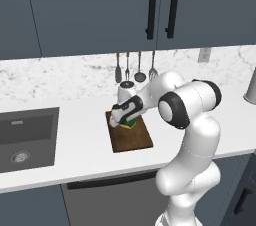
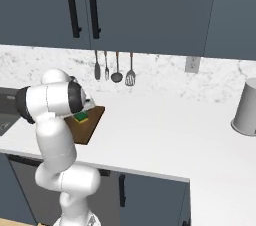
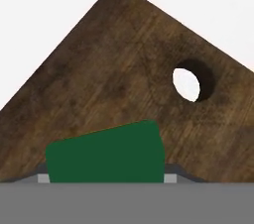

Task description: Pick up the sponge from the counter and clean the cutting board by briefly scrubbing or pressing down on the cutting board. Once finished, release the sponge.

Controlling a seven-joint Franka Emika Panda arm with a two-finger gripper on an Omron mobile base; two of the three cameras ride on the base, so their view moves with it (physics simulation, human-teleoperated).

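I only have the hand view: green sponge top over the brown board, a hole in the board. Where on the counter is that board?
Observer: The cutting board lies on the white counter, to the right of the dark sink in the left base view.
Operator: Is the sponge just green?
Observer: No, the sponge shows a yellow layer under the green in the right base view.
Operator: Gripper state?
Observer: The gripper is shut on the sponge, over the far end of the board.
Operator: Anything behind it?
Observer: Four utensils hang on the marble backsplash behind the board.
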